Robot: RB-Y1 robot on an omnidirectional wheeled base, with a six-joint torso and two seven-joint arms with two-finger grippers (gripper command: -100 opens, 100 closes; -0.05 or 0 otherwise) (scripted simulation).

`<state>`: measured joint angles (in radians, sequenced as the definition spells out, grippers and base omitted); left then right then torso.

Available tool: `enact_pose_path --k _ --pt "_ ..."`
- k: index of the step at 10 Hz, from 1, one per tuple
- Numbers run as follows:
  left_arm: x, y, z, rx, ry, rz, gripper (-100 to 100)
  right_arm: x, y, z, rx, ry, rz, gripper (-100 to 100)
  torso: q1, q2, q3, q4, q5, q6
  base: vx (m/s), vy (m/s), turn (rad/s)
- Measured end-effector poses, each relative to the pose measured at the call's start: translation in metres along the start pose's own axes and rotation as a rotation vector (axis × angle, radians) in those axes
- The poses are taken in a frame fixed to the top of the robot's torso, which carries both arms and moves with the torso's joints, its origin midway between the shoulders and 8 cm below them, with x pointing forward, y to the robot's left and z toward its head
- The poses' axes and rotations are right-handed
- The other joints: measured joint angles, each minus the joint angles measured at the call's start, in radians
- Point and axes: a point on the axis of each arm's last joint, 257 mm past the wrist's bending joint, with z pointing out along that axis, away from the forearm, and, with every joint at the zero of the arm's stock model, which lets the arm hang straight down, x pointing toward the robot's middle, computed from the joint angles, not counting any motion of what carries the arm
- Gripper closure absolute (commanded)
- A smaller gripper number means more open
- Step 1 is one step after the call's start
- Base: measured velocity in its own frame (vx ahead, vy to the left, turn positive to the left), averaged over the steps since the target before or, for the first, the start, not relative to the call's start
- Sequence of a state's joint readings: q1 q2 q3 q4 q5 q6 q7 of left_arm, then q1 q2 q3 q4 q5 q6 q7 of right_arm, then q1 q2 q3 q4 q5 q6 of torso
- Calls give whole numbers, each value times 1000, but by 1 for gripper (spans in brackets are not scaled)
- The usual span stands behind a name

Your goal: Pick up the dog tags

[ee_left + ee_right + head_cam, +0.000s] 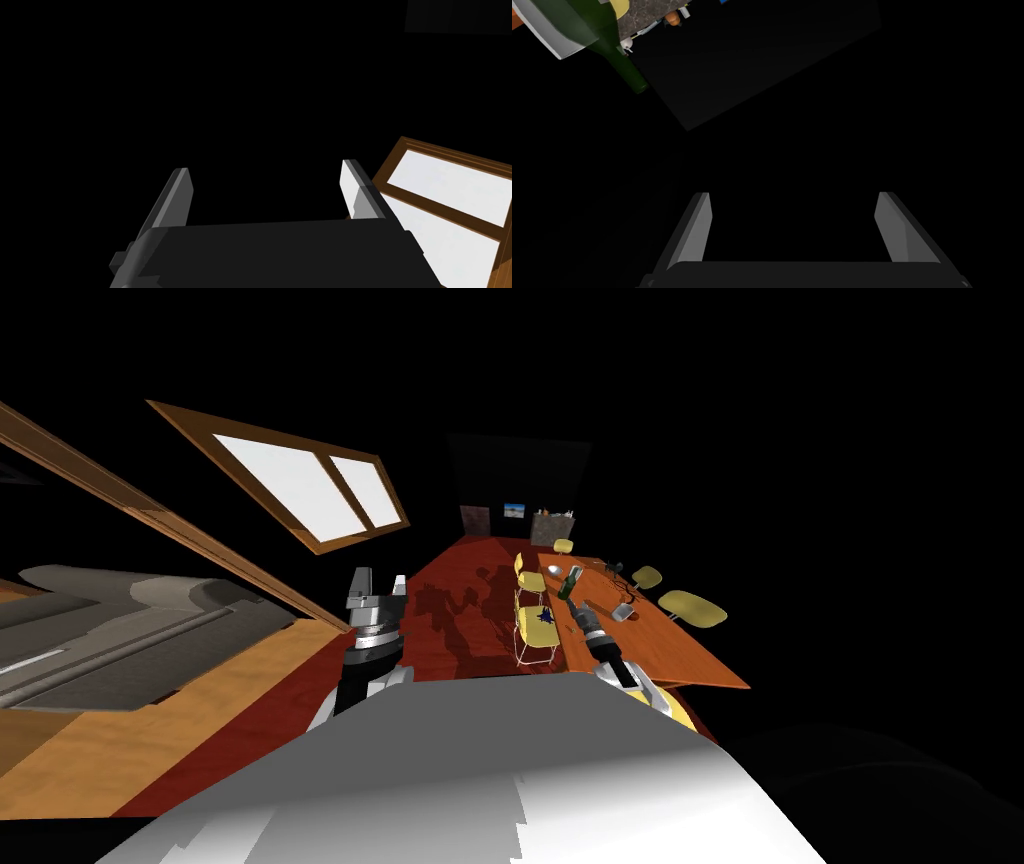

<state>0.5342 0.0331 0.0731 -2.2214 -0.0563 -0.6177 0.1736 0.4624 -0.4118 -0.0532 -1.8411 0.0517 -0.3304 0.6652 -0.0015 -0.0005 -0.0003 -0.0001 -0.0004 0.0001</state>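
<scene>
Approach step, with nothing grasped. The left gripper [377, 585], lower centre-left of the head view, points upward with its fingers spread and empty. The right gripper [578, 610], right of centre, reaches over the near edge of an orange-brown table [690, 658] beside a yellow chair [538, 630]. Its wrist view shows the jaws released around empty space. Just right of it on the tabletop lies a small grey item, probably the dog tags [623, 613]. Farther up stands a green bottle [570, 581]. The next move probably calls for swinging the right gripper rightward and down over the tags, then closing.
</scene>
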Motion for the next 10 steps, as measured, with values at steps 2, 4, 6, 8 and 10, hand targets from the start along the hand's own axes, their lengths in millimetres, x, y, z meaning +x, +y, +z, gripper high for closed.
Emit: enact_pose_path --k 2,4,6,8,10 --pt "0 0 0 0 0 0 0 11 -23 -6 35 49 -84 -100 0 0 0 0 0 0 -3 -18 63" --pt "0 0 0 0 0 0 0 23 -40 -8 61 87 -149 -100 0 0 0 0 0 0 -1 -17 75" --pt "0 0 0 0 0 0 0 34 -59 -11 89 125 -211 -100 0 0 0 0 0 0 -2 -20 62" --pt "0 0 0 0 0 0 0 49 -85 -17 127 182 -288 -100 -1 0 0 0 0 0 -1 -27 102" --pt "0 0 0 0 0 0 0 60 -103 -21 156 225 -350 -100 0 0 0 0 0 0 -4 -19 55"
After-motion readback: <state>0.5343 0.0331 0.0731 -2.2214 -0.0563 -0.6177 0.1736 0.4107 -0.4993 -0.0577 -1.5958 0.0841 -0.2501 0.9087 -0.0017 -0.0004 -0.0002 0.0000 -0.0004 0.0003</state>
